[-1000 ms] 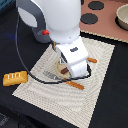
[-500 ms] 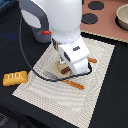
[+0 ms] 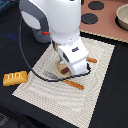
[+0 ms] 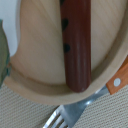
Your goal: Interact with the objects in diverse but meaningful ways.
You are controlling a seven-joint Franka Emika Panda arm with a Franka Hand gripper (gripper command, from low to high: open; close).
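A brown sausage (image 4: 76,45) lies lengthwise in a pale wooden dish (image 4: 35,75), seen close up in the wrist view. A fork (image 4: 67,117) with an orange handle lies just outside the dish rim. In the exterior view my gripper (image 3: 65,70) hangs low over the dish (image 3: 61,68) on the striped placemat (image 3: 100,85), and the white hand hides its fingers. The fork (image 3: 67,81) lies on the mat just in front. The yellow scored bread loaf (image 3: 15,78) sits on the black table at the exterior view's left.
A pink toy stove (image 3: 102,20) with black burners stands at the back, with a pale pot (image 3: 122,17) at its right end. A small orange piece (image 3: 91,60) pokes out beside the hand. A black cable loops over the mat's left part.
The hand has stayed over the dish with only a slight shift. Loaf and fork have not moved.
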